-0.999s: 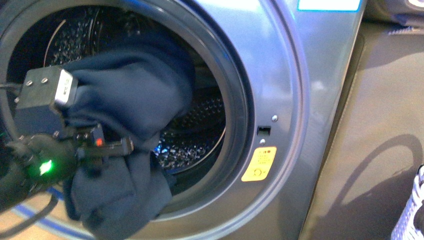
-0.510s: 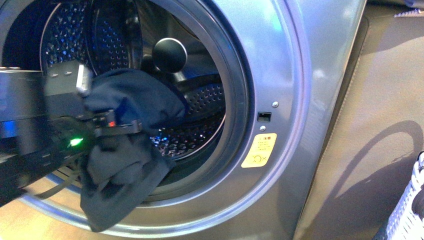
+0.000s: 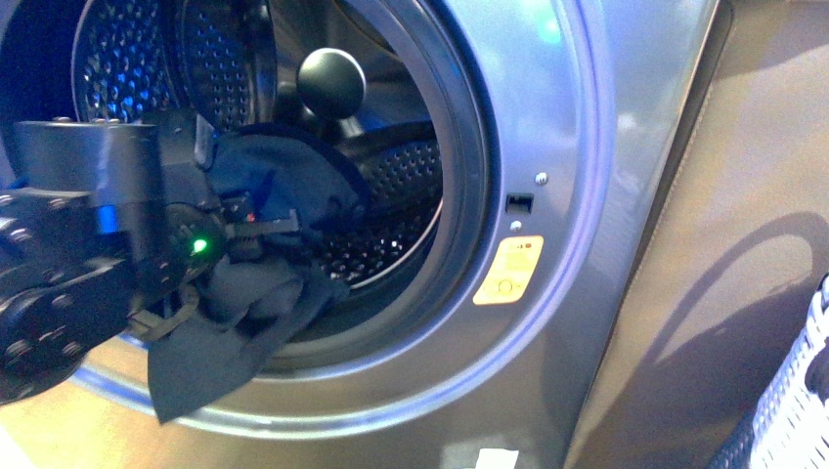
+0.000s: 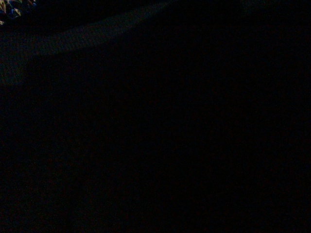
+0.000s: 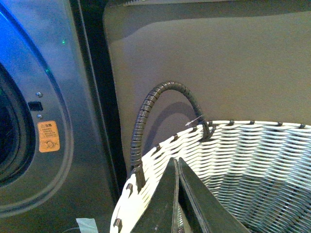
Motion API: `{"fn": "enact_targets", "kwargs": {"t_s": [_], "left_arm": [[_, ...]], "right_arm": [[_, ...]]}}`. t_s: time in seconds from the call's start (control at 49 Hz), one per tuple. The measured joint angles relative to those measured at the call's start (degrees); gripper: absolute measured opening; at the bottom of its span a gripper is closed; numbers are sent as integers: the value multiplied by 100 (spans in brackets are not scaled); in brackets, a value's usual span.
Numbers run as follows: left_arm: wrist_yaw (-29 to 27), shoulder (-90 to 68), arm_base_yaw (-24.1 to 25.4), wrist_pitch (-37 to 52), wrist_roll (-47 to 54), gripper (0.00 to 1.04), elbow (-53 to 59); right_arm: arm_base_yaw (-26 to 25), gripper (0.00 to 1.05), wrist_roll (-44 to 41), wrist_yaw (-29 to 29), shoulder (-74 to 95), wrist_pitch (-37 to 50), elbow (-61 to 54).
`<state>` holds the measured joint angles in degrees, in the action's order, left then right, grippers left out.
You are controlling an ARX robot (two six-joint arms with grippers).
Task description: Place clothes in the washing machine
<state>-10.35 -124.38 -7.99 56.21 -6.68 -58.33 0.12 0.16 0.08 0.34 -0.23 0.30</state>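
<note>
The left wrist view is dark. In the front view the left end effector (image 3: 256,223) is half buried in the clothes (image 3: 244,313), so whether it grips them cannot be told. The porthole of the washing machine (image 3: 567,147) is cut off from 9 to 12 o'clock. The print on the yellow sticker (image 3: 506,272) is too small to read. Only a sliver of the white basket (image 3: 797,391) shows, at 4 o'clock.

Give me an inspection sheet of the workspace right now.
Surface: no floor shows.
Job's things: clothes half in the washer, one end over the door rim.
Clutter: pale scrap at the washer's base.
Grippers: left gripper buried in clothes, jaws unseen; right gripper shut, empty, over the basket.
Cables: dark loop under the left arm, likely cable.
Surroundings: brown-grey panel; left wrist view dark.
</note>
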Motion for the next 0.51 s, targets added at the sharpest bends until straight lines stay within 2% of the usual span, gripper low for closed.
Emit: {"fn": "enact_targets", "kwargs": {"t_s": [0.51], "left_arm": [[-299,-772,-210,-424,-131,14,-1095]], "right_arm": [[0,2,0,0,-9,2,0]]}}
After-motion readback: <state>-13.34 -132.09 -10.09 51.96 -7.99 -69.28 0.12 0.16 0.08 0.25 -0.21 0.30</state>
